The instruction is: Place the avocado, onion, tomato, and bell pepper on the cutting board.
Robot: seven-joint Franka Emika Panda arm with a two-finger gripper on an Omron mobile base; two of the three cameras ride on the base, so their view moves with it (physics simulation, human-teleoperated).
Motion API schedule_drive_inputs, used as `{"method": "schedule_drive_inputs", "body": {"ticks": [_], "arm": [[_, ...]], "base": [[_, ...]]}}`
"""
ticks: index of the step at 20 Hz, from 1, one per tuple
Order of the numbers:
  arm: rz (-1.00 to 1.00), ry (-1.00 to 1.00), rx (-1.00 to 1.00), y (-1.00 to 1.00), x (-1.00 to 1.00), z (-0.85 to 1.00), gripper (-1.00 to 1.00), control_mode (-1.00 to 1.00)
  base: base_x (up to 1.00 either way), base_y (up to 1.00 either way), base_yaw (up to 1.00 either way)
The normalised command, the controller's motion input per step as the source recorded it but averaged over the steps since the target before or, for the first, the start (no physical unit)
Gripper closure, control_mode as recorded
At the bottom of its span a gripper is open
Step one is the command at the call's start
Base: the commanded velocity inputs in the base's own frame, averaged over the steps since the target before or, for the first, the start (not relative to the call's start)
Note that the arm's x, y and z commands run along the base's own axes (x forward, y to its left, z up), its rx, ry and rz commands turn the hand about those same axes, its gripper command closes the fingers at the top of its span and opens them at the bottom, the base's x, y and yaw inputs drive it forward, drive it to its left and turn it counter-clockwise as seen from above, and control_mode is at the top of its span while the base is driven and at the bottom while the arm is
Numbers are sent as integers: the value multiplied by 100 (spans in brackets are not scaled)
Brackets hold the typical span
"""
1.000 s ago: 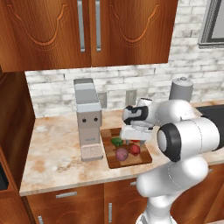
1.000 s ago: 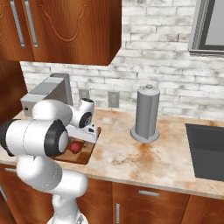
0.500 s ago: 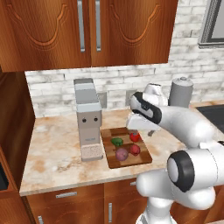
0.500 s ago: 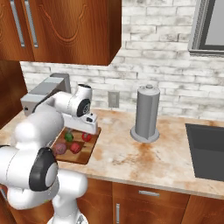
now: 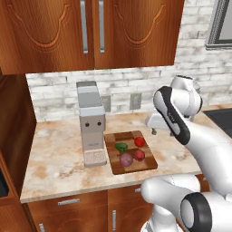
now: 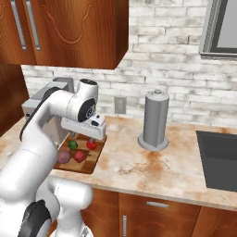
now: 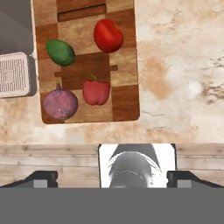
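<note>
Tabletop (image 5: 59, 158): marbled beige, spans lower half of left base view. Board (image 7: 124, 100): checkered dark/light wood, upper left of hand view, lying flat just beside a grey appliance (image 5: 91, 122).

All four items sit on board, apart from each other:
- Onion (image 7: 60, 104): dull purple ball, lower-left of board.
- Tomato (image 7: 108, 35): glossy red, round, upper right.
- Pepper (image 7: 96, 92): red, lobed, green stem, board centre.
- Avocado (image 7: 60, 52): glossy green oval, upper left.

Pincer (image 6: 91, 139): jaws spread wide, nothing between them, raised above board's far edge in right base view.

Step status: placing appears complete; arm is at retreat stage. Next move, if any: clear arm from board w/o brushing items. No further pick looks req'd.
</note>
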Motion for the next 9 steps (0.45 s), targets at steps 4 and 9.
{"method": "schedule_drive_inputs", "body": {"ticks": [4, 9], "arm": [[0, 0, 0, -1, -3, 9, -100, -100], [0, 0, 0, 0, 0, 0, -100, -100]], "base": [[0, 0, 0], [0, 0, 0]]}}
